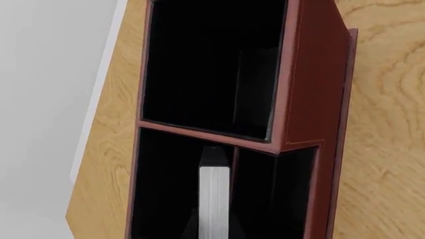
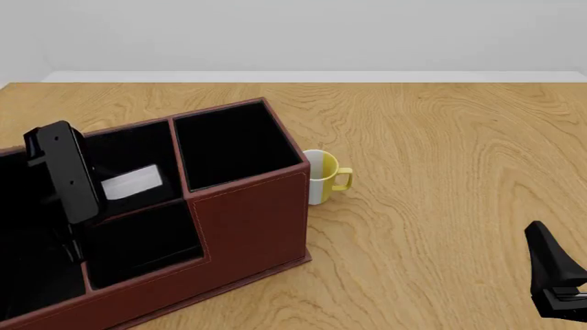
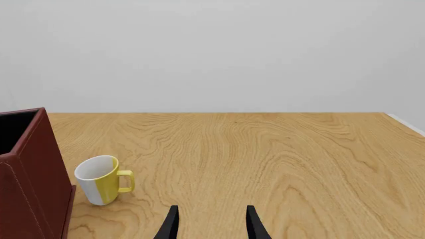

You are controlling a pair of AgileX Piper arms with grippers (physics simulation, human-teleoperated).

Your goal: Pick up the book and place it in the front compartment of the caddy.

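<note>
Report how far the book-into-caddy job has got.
Done: the book is off the table, on edge, and down in one cell of the caddy. In hand: the left hand flanks the book and looks closed on it. Left: confirm that this is the front cell, which I cannot tell, then release and withdraw. The right hand hangs open, holding nothing.

left arm angled steeply down | right gripper fingers parted (low, level)

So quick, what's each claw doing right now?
Left gripper: shut on the book, held over the caddy.
Right gripper: open, holding nothing.
</note>
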